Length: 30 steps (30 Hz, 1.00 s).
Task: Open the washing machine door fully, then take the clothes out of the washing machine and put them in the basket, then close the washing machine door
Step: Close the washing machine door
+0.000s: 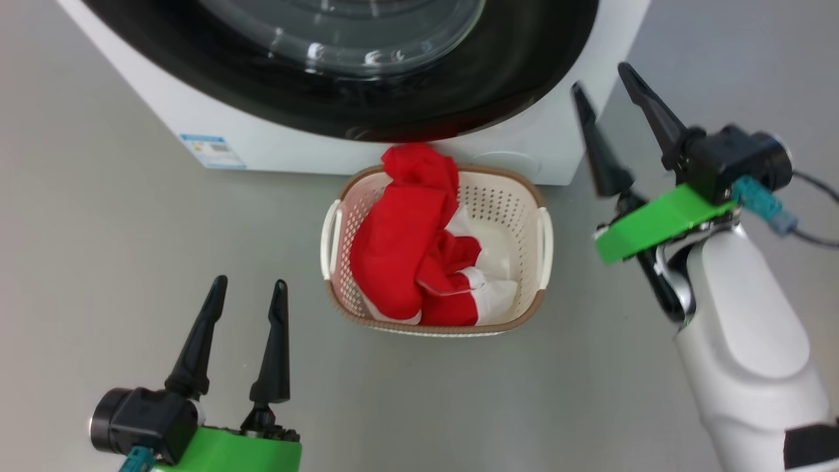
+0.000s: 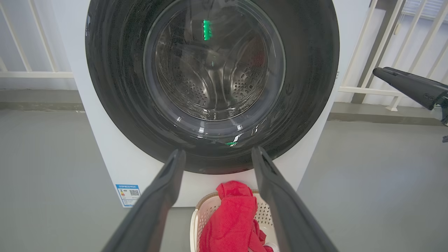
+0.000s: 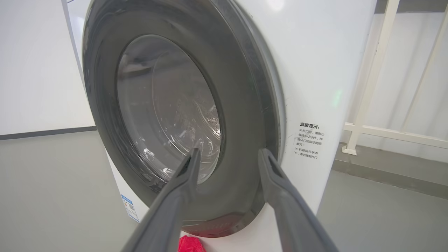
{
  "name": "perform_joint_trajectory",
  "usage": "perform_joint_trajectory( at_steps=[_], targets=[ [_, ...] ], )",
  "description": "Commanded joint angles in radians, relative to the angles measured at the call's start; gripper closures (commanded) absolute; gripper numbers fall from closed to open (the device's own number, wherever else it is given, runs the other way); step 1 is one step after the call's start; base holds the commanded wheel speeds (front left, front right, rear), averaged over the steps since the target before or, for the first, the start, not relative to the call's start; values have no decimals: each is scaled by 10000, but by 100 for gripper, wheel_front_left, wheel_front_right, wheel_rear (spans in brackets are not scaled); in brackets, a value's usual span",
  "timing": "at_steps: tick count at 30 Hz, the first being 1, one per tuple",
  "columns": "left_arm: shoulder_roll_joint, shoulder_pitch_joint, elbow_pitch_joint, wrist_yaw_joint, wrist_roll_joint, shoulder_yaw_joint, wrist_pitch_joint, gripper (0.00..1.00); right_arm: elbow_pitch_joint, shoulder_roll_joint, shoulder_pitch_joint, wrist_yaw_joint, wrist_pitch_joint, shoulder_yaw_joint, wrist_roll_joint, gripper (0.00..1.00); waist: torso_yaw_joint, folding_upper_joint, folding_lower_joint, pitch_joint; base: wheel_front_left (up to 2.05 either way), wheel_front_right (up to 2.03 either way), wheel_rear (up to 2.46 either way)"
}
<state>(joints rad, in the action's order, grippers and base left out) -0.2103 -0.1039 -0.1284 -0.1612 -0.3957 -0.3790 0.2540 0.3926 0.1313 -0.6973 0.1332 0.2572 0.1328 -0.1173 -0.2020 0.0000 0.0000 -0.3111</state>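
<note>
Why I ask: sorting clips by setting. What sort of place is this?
Probably a laundry corner in a bare indoor room: a white front-loading washing machine, a basket of red clothes on the grey floor, and white railing behind.

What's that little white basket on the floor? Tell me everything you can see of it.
The small cream-white perforated plastic basket is a rounded rectangle with a brown woven-look rim and white side handles. It stands upright on the grey floor, close before the big white washing machine. Bright red clothes with white panels partly fill it, one fold rising over its far rim.
</note>
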Motion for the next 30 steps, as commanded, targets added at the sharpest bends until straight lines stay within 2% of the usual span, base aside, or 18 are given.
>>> perform_joint_trajectory(
  at_steps=[1, 18, 30],
  targets=[
    [-222, 29, -183, -15, 113, 383, 72, 0, -535, -259, 405, -25, 45, 241, -38, 0, 377, 0, 0, 364, 0, 0, 0],
    [-407, 517, -327, -378, 90, 482, -50, 0, -2511, -651, 3682, -25, 45, -292, 4, 0, 1423, 0, 0, 1494, 0, 0, 0],
    [-433, 929, -496, -721, 147, 719, 2, 0, -3602, -762, 5405, -25, -118, -580, 274, 0, 1834, 0, 0, 2317, 0, 0, 0]
  ],
)
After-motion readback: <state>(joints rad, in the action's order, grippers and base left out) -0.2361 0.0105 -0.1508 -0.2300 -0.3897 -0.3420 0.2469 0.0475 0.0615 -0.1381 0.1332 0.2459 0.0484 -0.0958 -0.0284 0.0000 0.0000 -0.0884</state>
